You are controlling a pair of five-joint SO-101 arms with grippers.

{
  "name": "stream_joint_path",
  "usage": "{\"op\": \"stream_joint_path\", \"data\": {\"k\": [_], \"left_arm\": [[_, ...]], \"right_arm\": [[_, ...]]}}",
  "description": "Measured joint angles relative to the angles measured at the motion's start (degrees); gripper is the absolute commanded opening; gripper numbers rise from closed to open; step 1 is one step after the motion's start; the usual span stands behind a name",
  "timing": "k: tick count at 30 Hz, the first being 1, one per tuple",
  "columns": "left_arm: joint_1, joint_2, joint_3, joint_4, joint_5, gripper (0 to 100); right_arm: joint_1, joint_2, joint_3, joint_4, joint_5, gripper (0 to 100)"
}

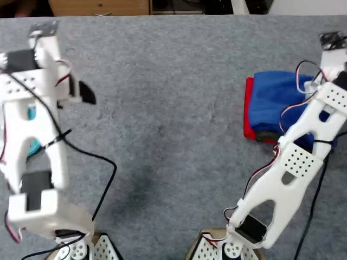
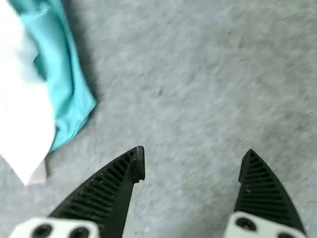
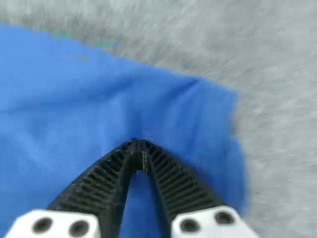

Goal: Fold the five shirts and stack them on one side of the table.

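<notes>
Where mat [image 1: 173, 81] is fuzzy, blue shirt [image 1: 274, 103], rect.

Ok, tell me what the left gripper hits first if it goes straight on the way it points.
Likely the bare grey table cover: the open left gripper points at it, nothing between. The teal shirt lies off to one side of that line; depth is unclear.
</notes>
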Motion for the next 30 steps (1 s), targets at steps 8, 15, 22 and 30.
{"op": "stream_joint_path", "data": {"k": [8,15,22,30], "left_arm": [[-8.97,-13.71,13.98,0.0,-1.41,31],[-18.37,-17.32,16.0,0.0,-1.49,31],[-27.25,-17.41,17.93,-5.54,-1.23,31],[-33.05,-17.41,31.56,-29.27,0.44,31]], "right_arm": [[-0.7,1.76,-9.76,4.92,-1.32,0.4],[-5.54,-12.4,-12.84,6.59,-13.63,0.4],[-13.71,-30.15,-13.19,14.77,-17.67,0.4],[-17.93,-35.25,-12.48,18.81,-17.93,0.4]]}}
